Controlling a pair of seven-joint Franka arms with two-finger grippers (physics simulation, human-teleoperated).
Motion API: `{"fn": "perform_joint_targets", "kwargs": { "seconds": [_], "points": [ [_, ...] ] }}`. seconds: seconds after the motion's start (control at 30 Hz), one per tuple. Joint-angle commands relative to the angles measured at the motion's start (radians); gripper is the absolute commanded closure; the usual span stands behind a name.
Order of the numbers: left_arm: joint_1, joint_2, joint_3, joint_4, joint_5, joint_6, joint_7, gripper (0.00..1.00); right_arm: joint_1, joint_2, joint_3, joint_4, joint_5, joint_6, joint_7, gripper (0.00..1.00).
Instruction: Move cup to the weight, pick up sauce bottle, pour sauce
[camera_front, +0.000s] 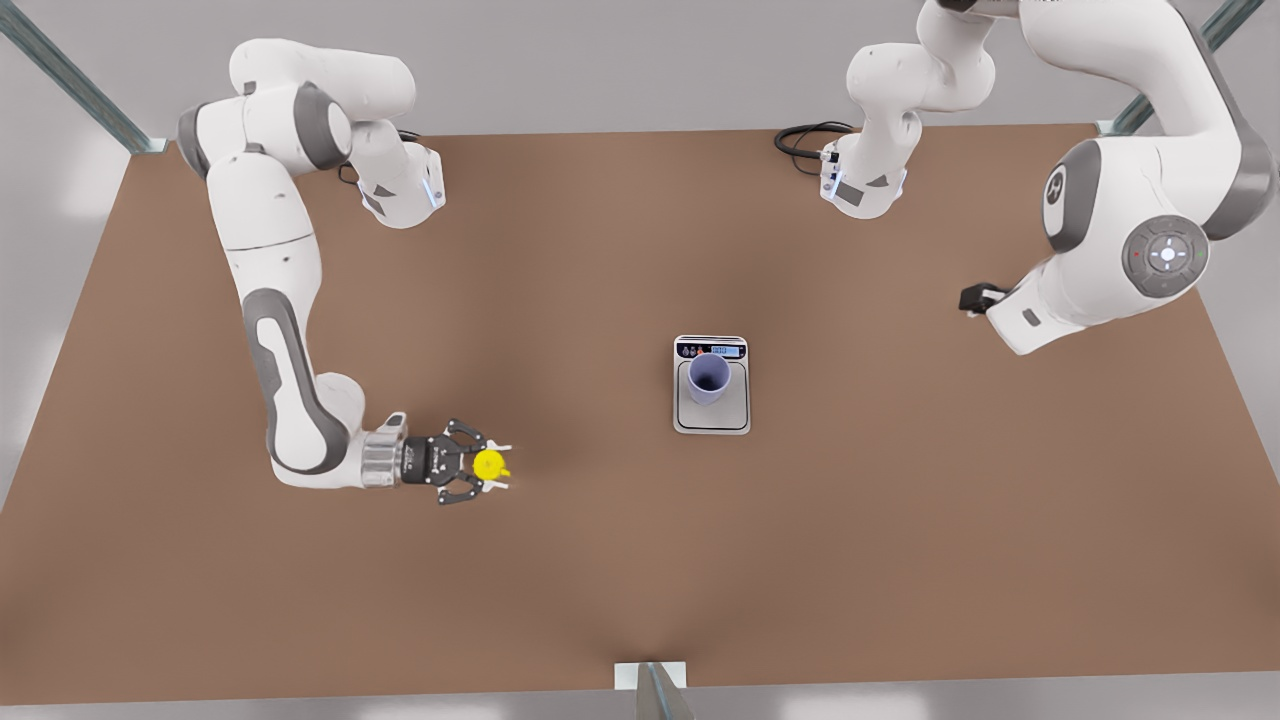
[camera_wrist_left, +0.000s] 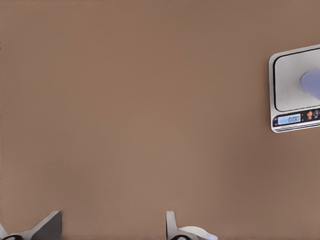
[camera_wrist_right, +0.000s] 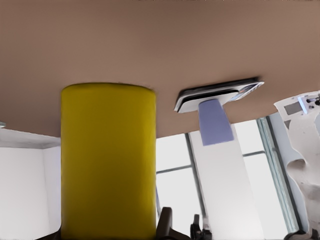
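The lavender-blue cup (camera_front: 709, 378) stands upright on the plate of the silver-grey weight (camera_front: 712, 420) at mid-table. The yellow sauce bottle (camera_front: 489, 463) is held up off the table at the front view's left, between the fingers of my right gripper (camera_front: 496, 466), which is shut on it. In the right wrist view the sauce bottle (camera_wrist_right: 108, 160) is close up, with one finger (camera_wrist_right: 166, 226) beside it and the cup (camera_wrist_right: 215, 121) and weight (camera_wrist_right: 190, 99) beyond. My left gripper (camera_front: 975, 298) waits raised at the front view's right; its fingers (camera_wrist_left: 49, 226) are open. The weight (camera_wrist_left: 292, 75) is near the middle of the table.
The brown table (camera_front: 900, 520) has metal frame posts at its corners and a bracket (camera_front: 651, 678) at the near edge. A black cable (camera_front: 802, 138) loops at the far edge. The left arm's large elbow hangs over the table at the front view's right.
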Motion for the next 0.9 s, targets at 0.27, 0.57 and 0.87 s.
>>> {"fn": "perform_joint_targets", "kwargs": {
  "seconds": [0.27,0.57,0.87],
  "points": [
    [0.001,-0.029,-0.051,0.000,0.004,-0.019,0.000,0.00,-0.107,0.138,-0.017,-0.011,0.054,-0.145,-0.213,0.74],
    [0.001,-0.015,-0.055,0.031,0.001,-0.018,-0.003,0.00,-0.115,0.159,-0.018,-0.042,0.040,-0.145,-0.351,0.13],
    [0.000,-0.003,-0.090,0.064,-0.007,-0.039,-0.006,0.00,-0.115,0.168,-0.018,-0.045,0.028,-0.145,-0.389,0.00]
  ]
}}
